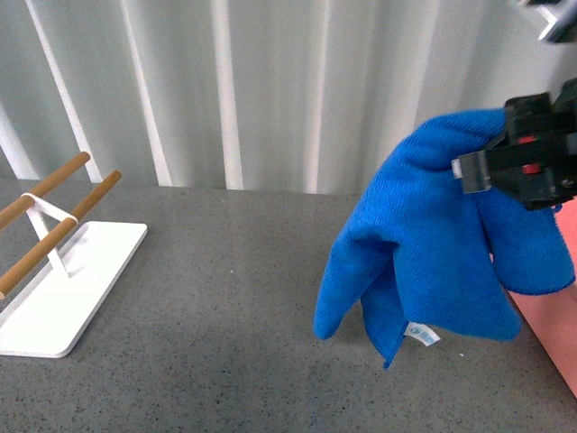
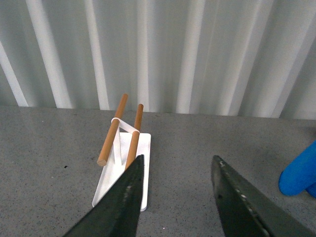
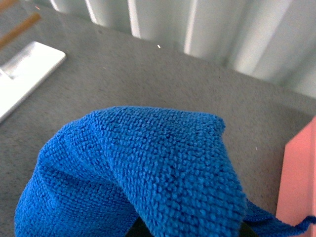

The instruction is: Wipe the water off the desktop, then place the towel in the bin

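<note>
The speckled grey counter (image 1: 225,316) spreads wide. The right arm is raised beside the one pink bin (image 1: 552,336), its claw (image 1: 494,164) pinched on the single blue towel (image 1: 424,253). The towel hangs in folds just left of the bin, white label (image 1: 421,336) low. Far from the bin stand one white tray (image 1: 63,289) and two wooden rods (image 1: 54,239). The left claw (image 2: 177,197) gapes empty.

A pale wall (image 1: 270,90) of upright ribs, white ridges between grey-green hollows, spans the back from 9 to 3 o'clock, meeting the speckled grey bench (image 1: 225,298) below. Soft, even light.
</note>
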`<move>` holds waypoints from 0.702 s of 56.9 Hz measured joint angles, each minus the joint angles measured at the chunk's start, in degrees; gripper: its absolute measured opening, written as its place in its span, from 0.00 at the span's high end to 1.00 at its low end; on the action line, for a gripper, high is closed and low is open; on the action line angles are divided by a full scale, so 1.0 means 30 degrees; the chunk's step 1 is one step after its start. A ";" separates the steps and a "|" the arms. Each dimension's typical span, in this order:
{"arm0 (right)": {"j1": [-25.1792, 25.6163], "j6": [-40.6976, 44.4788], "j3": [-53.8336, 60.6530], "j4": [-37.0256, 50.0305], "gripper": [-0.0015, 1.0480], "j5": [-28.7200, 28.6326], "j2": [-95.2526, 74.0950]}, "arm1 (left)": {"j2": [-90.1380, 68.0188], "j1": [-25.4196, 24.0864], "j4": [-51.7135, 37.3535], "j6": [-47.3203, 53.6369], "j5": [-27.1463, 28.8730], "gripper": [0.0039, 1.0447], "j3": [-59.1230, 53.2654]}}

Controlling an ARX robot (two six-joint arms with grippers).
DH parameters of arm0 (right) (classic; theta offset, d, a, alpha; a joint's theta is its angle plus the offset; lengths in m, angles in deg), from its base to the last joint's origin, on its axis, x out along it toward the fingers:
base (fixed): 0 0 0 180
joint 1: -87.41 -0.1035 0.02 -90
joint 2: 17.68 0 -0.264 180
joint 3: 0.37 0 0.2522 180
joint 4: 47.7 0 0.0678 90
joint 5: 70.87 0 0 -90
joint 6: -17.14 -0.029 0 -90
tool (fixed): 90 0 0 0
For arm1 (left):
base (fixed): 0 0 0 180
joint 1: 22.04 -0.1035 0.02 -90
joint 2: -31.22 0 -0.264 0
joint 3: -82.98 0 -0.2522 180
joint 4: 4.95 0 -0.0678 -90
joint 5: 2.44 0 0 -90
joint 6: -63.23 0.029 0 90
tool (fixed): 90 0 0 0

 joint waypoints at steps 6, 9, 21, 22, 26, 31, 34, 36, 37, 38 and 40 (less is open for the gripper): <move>-0.0189 -0.1333 -0.2164 -0.2091 0.97 0.0772 -0.2353 | 0.0000 0.0000 0.0000 0.0000 0.0000 0.41 0.0000; -0.0386 -0.2419 -0.3410 -0.2980 0.97 0.1042 -0.3825 | 0.0000 0.0000 0.0000 0.0000 0.0000 0.29 0.0000; -0.1574 -0.5435 -0.4816 -0.2790 0.97 0.1333 -0.8043 | 0.0000 0.0000 0.0000 0.0007 0.0000 0.06 0.0000; -0.1661 -0.5676 -0.4779 -0.2696 0.97 0.1311 -0.8349 | 0.0000 0.0000 0.0000 0.0007 0.0000 0.06 0.0000; -0.1931 -0.6164 -0.4313 -0.2018 0.97 0.1319 -0.9406 | 0.0000 0.0000 0.0000 0.0007 0.0000 0.06 0.0000; -0.1974 -0.6535 -0.3475 -0.1217 0.97 0.1355 -1.0375 | 0.0000 0.0000 0.0000 0.0007 0.0000 0.06 0.0000; -0.1858 -0.6681 -0.2973 -0.0852 0.97 0.1421 -1.0768 | 0.0000 0.0000 0.0000 0.0007 0.0000 0.06 0.0000; -0.1756 -0.6761 -0.2747 -0.0699 0.97 0.1413 -1.0885 | 0.0000 0.0000 0.0000 0.0000 0.0000 0.06 0.0000; -0.1712 -0.6783 -0.2681 -0.0663 0.97 0.1421 -1.0921 | 0.0000 0.0000 0.0000 0.0007 0.0000 0.06 0.0000; -0.1625 -0.6827 -0.2557 -0.0612 0.97 0.1421 -1.0979 | 0.0000 0.0000 0.0000 0.0007 0.0000 0.06 0.0000; -0.1472 -0.6870 -0.2412 -0.0539 0.97 0.1435 -1.1030 | 0.0000 0.0000 0.0000 0.0007 0.0000 0.06 0.0000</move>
